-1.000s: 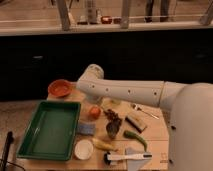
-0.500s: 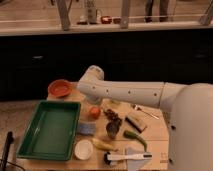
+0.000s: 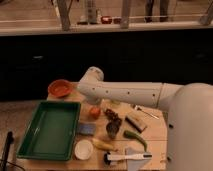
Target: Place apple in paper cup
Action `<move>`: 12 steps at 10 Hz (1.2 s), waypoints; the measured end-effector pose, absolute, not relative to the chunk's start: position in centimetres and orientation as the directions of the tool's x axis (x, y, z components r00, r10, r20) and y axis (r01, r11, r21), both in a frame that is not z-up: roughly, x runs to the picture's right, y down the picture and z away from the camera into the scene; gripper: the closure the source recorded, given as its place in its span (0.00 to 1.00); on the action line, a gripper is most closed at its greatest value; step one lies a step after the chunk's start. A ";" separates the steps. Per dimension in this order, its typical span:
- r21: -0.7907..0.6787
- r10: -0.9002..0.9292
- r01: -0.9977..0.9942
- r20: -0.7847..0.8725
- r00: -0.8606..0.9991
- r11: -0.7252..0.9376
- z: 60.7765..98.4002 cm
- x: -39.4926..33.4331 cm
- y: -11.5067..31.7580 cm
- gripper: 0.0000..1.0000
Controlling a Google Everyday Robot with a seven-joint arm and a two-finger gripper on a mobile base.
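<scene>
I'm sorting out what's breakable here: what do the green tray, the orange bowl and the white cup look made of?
The green tray is likely plastic: uniform colour, moulded raised rim. The orange bowl could be plastic or glazed ceramic; its smooth look leaves that open. The white cup is probably paper: plain matte white. The gripper hangs above the apple.

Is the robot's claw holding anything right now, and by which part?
No, it is holding nothing. The gripper hangs low mid-table; the apple sits below it, beside the green tray, apparently not held.
</scene>
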State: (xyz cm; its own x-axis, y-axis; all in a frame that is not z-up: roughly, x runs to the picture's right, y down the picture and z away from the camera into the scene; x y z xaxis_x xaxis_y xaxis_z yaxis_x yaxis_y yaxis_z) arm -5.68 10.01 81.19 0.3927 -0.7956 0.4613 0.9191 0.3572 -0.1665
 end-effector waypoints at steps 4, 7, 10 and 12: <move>-0.197 -0.768 0.908 0.486 0.418 0.369 83.0 -5.1 11.0 0.20; -0.214 -0.744 0.902 0.512 0.430 0.375 84.7 -5.0 11.9 0.20; -0.231 -0.716 0.897 0.542 0.441 0.377 86.3 -4.8 13.0 0.20; -0.239 -0.702 0.894 0.556 0.445 0.378 87.0 -4.6 13.5 0.27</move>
State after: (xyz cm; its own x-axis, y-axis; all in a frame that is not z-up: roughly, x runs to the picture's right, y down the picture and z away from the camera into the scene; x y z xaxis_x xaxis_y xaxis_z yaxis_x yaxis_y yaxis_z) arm -4.56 13.53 87.02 0.4452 -0.7021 0.5557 0.8945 0.3778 -0.2392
